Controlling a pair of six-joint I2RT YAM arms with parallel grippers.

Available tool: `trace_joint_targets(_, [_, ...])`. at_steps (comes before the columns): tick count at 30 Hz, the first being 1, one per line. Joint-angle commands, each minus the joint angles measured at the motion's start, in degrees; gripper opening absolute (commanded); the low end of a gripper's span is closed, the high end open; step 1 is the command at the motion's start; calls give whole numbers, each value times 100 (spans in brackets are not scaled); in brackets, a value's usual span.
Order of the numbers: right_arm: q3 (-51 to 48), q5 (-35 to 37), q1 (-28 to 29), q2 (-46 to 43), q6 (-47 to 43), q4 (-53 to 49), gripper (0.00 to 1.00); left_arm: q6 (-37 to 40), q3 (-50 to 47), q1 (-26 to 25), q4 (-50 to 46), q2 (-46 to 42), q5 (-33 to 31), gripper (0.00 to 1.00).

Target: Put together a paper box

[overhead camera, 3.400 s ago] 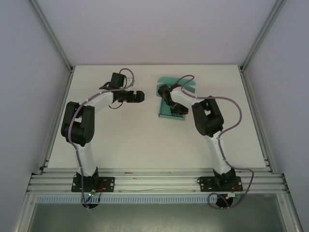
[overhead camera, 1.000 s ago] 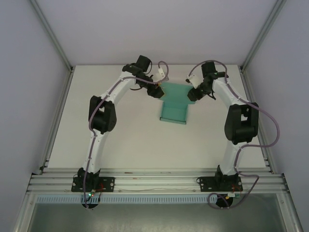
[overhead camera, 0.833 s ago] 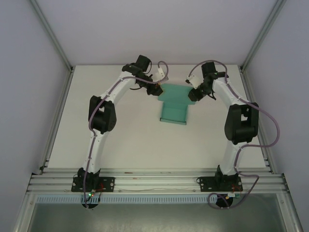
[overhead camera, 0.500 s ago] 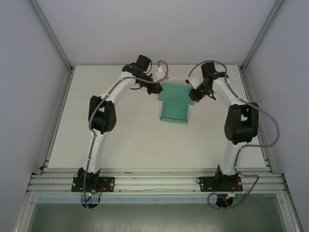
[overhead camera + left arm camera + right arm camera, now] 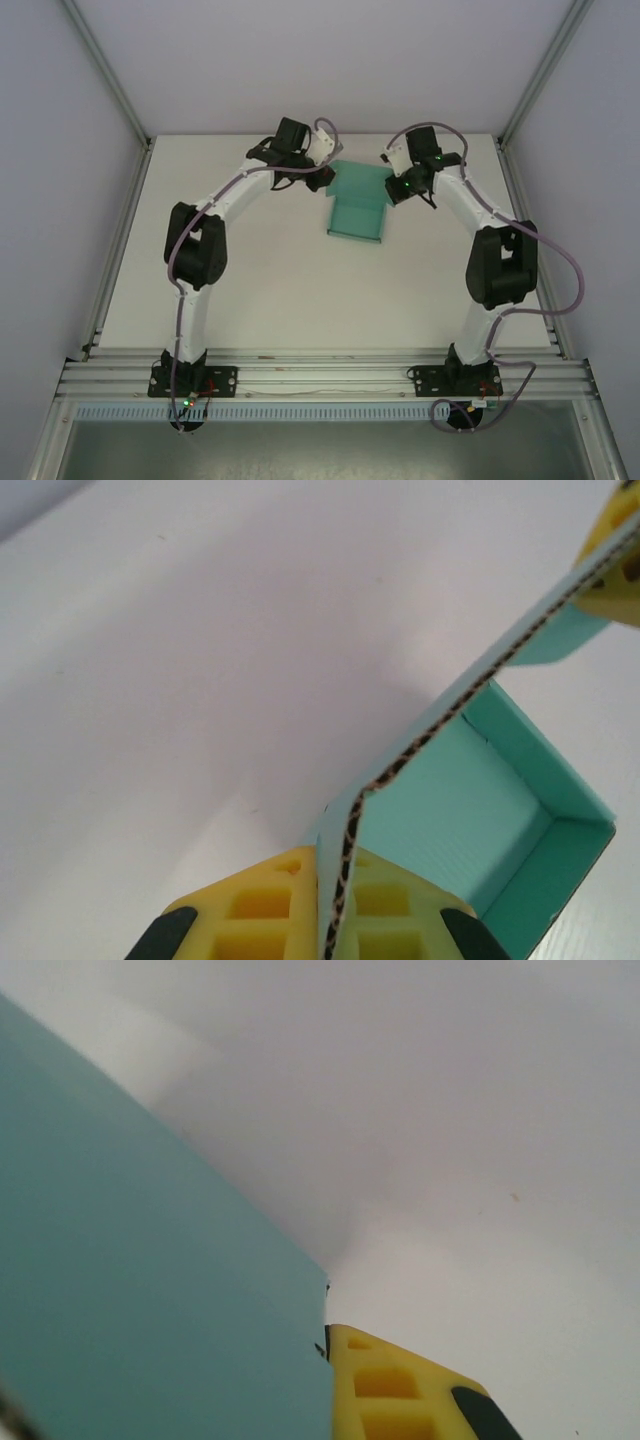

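Paper box (image 5: 357, 205), a teal-green card shape only partly folded, sits on the table (image 5: 250, 290) toward its far edge, about midway between the table's left and right sides. Its nearer part forms a shallow open tray with low upright walls, resting on the table top. Its farther part is a wide panel that rises off the table.

The left gripper (image 5: 325, 178) is at the panel's left end, above the far part of the table, and the right gripper (image 5: 397, 185) is at the panel's right end, level with it. Both arms arch over the table from its near edge.

In the left wrist view the left gripper (image 5: 335, 900) is clenched on the paper box (image 5: 480, 820): its yellow pads (image 5: 260, 905) press either side of the thin card edge, which shows a brown fluted core. That edge bends once and runs up to the right gripper (image 5: 612, 555), whose yellow pads pinch it too. The open tray lies past it, on the table (image 5: 180, 680).

In the right wrist view one yellow pad (image 5: 395, 1385) lies against the flat teal face of the paper box (image 5: 130, 1290), above the pale table (image 5: 480, 1160). The other pad is hidden behind the card.
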Motion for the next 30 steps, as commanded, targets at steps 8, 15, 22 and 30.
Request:
trace_joint_targets(8, [442, 2283, 749, 216, 3639, 743, 4, -2753, -964, -255, 1282, -465, -1926, 0])
trace_joint_targets(15, [319, 2483, 1048, 438, 4876, 1483, 3, -3874, -1186, -415, 1789, -454, -2189, 0])
trace_joint_targets(22, [191, 2693, 1345, 796, 5327, 2050, 4, -4259, -1646, -479, 2242, -464, -2210, 0])
trace_joint_targets(30, [-532, 3061, 1621, 767, 5159, 2674, 0, -4496, -2552, -522, 3222, -503, -1952, 0])
